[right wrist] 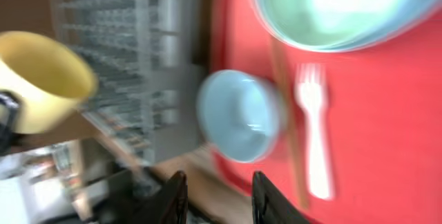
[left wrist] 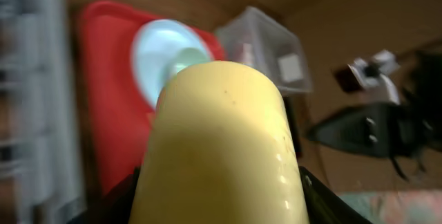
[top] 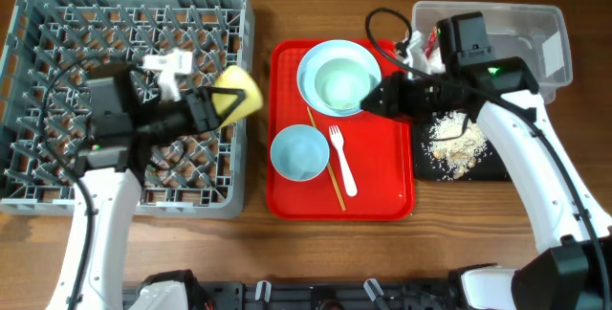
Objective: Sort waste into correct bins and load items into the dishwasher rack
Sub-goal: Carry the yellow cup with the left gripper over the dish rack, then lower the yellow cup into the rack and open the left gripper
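1. Left gripper [top: 218, 104] is clamped on the yellow cup [top: 241, 90], above the rack's [top: 57, 23] right edge.
2. Right gripper [top: 371, 101], fingers apart and empty, hangs beside the plate [top: 337, 76] on the red tray [top: 382, 195].

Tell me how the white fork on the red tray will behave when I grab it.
The fork looks thin and plastic, so probably very light and slightly flexible. It lies flat on the smooth red tray, so it may slide rather than lift. The chopsticks lie close beside it and could get nudged.
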Controlling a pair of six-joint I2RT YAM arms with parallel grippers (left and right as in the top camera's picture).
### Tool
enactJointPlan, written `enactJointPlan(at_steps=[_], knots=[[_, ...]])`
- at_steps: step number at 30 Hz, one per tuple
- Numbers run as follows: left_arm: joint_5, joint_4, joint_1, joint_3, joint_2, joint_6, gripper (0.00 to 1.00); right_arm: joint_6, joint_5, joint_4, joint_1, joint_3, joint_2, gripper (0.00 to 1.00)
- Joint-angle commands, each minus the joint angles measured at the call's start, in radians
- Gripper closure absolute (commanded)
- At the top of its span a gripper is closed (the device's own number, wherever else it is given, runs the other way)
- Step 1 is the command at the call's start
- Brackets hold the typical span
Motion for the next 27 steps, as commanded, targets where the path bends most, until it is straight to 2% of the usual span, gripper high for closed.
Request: enactJointPlan(at_steps=[1,9,16,27], knots=[[-0.197,-0.097,0.051,0.058,-0.043,0.043,0.96,-0.076,0.226,-0.033,-0.004,0.021,-0.088,0.68],[-0.544,-0.428,0.067,0.276,-0.047,0.045,0.96,-0.103,0.339,-0.113,-0.004,0.021,-0.128,0.68],[-0.789,-0.579,0.067,0.308,-0.03,0.045,0.96,-0.096,0.434,-0.148,-0.004,0.021,-0.128,0.67],[-0.864,-0.638,0.067,0.308,0.088,0.045,0.96,-0.1,0.463,-0.151,-0.004,0.021,-0.128,0.6]])
